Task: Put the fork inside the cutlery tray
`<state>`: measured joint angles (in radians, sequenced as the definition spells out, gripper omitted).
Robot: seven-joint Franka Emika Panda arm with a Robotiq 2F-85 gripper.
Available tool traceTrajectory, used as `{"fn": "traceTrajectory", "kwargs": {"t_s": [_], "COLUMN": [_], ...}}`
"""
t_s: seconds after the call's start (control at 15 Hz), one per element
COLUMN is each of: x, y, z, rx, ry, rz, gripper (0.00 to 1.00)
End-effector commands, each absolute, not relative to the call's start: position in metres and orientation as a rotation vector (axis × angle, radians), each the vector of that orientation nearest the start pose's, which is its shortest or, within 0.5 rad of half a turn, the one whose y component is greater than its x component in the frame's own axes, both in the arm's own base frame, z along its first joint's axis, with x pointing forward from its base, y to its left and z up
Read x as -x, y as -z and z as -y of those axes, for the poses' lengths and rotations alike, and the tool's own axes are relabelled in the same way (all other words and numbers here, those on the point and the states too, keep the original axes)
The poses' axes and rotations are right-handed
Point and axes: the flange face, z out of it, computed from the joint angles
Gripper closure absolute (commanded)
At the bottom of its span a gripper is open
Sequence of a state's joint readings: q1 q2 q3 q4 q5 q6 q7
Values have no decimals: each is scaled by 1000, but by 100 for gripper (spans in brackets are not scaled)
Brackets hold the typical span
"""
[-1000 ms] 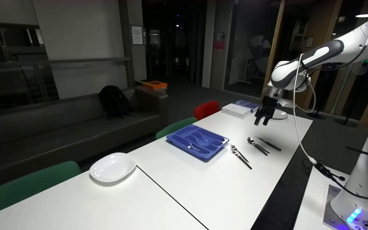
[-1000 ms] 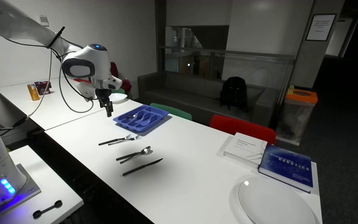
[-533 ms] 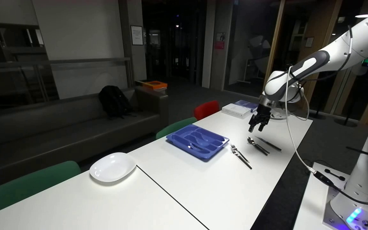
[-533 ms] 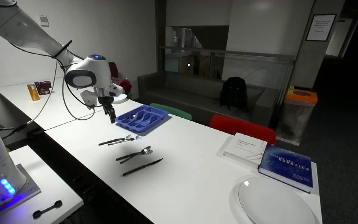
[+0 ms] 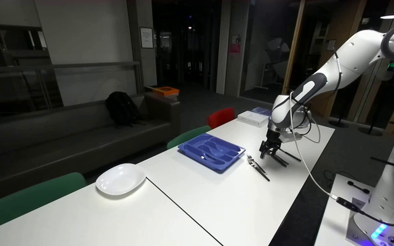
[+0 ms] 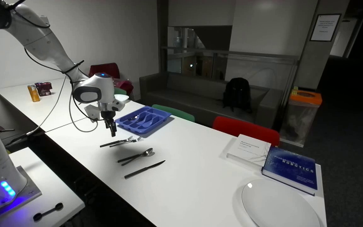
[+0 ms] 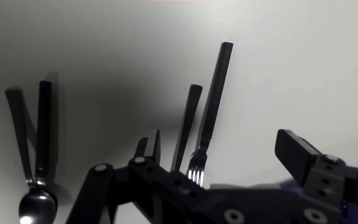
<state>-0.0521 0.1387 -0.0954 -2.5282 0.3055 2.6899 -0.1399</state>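
The pincer (image 7: 218, 140) hangs over the tabletop (image 6: 197, 186), its jaws spread wide. In the wrist view the slim dark-grey fork (image 7: 186, 127) — its head hidden by the pincer — shows between them, with a black-handled fork (image 7: 212, 113) beside it. Both forks lie on the tabletop in both exterior views, near the blue cutlery tray (image 5: 200, 160) and outside it. Two spoons (image 7: 42, 149), their bowls overlapping, lie between the forks and a black-handled knife (image 6: 137, 172).

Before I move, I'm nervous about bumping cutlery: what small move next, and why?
Probably lower the open tool slightly: both forks show partly within its gap in the wrist view, and an exterior view suggests it hangs above the table.
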Motion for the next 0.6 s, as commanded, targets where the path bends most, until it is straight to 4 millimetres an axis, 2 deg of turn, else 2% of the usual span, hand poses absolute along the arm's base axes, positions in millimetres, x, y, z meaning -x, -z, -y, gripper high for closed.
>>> {"fn": "traceTrajectory", "kwargs": {"t_s": [0.0,0.07,0.13,0.53], "x": [-482,-484,-473,-482], "y": [-211,-209,-213,-200], "z": [68,66,67,62], "rx": [2998,2988,2995,3003], "ry": [69,40,44,32], "rz": [-430,-424,-409,-429], "gripper": [0,0,0,0]}}
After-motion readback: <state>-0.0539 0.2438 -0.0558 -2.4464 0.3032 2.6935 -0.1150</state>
